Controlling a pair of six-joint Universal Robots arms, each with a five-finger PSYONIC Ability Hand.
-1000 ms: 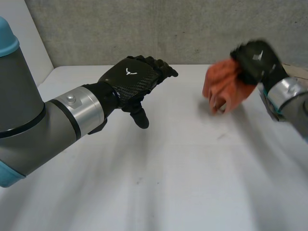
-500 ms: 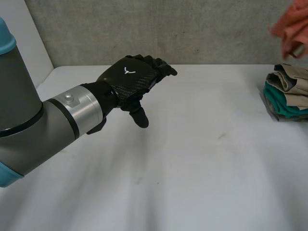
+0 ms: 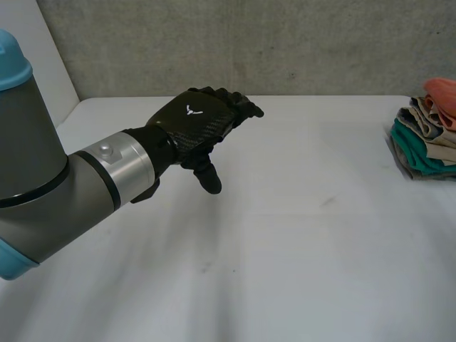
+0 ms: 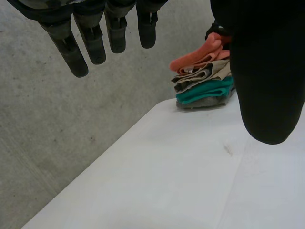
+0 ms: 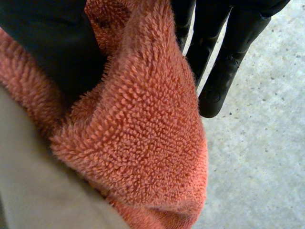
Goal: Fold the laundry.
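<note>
Your orange towel [image 3: 442, 91] sits at the far right edge of the table [image 3: 285, 249], on top of the stack [image 3: 420, 142] of folded cloths. In the left wrist view the towel [image 4: 200, 55] lies across the stack [image 4: 205, 88] as the top layer, its far end lifted a little. Under it you see a beige cloth [image 4: 202, 74], then a teal cloth [image 4: 205, 90], then a grey one touching the table.

Your right robot hand [image 5: 57, 52] is on the towel. In the right wrist view the fuzzy orange pile [image 5: 143, 143] rises between the thumb and the fingers [image 5: 224, 71], pinched there, with the fingertips reaching past the fold. The beige cloth [image 5: 28, 186] lies directly beneath the towel, touching it.

Your left robot hand [image 3: 196, 121] hangs over the left half of the table, well apart from the stack, back of the hand up. Its fingers [image 4: 90, 43] are slightly curled, the thumb [image 4: 267, 71] points down toward the table, and nothing is between them. It holds nothing and touches nothing. The left arm [image 3: 64, 192] reaches in from the near left corner.

The table between the left robot hand and the stack is bare white, with a small dark mark [image 3: 328, 201] near its middle. A grey concrete wall [image 3: 249, 43] runs along the table's far edge, just behind the stack.
</note>
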